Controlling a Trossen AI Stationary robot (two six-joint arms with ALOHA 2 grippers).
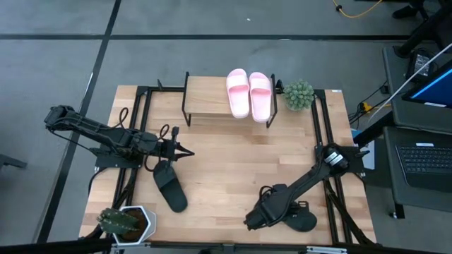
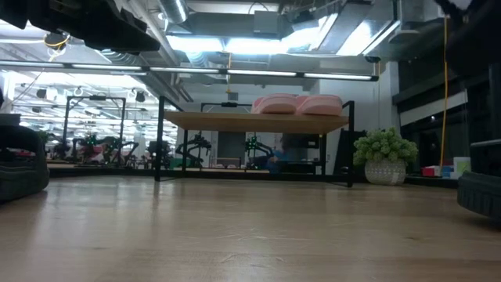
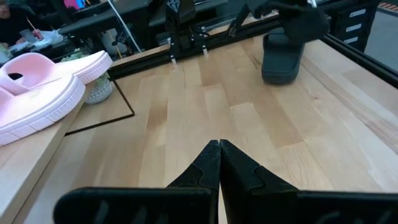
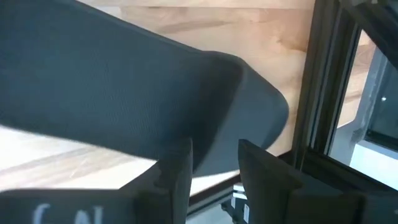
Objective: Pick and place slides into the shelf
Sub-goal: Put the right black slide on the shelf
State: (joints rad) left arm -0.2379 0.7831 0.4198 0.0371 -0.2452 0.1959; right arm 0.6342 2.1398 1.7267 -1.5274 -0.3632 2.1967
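The shelf point(image 1: 208, 106) stands at the table's far middle, with two pink slides point(image 1: 238, 92) point(image 1: 260, 95) lying side by side on the right part of its top board. One black slide point(image 1: 170, 187) lies flat on the table at the near left. Just beyond it my left gripper point(image 3: 219, 144) hovers shut and holds nothing. A second black slide point(image 1: 302, 219) lies at the near right. My right gripper point(image 4: 214, 158) is low over it, open, with nothing between its fingers yet. My right gripper comes at the near-right black slide from above on a steep slant. Whether its open fingers point(image 4: 177, 171) touch the slide I cannot tell. The slide lies on the table.
A green plant in a pale pot point(image 1: 299, 95) stands just right of the shelf. A cactus in a white pot point(image 1: 126, 222) sits at the near left corner. Black frame rails point(image 1: 326, 141) run along the table's sides. Bare wood lies in the table's middle point(image 1: 233, 162).
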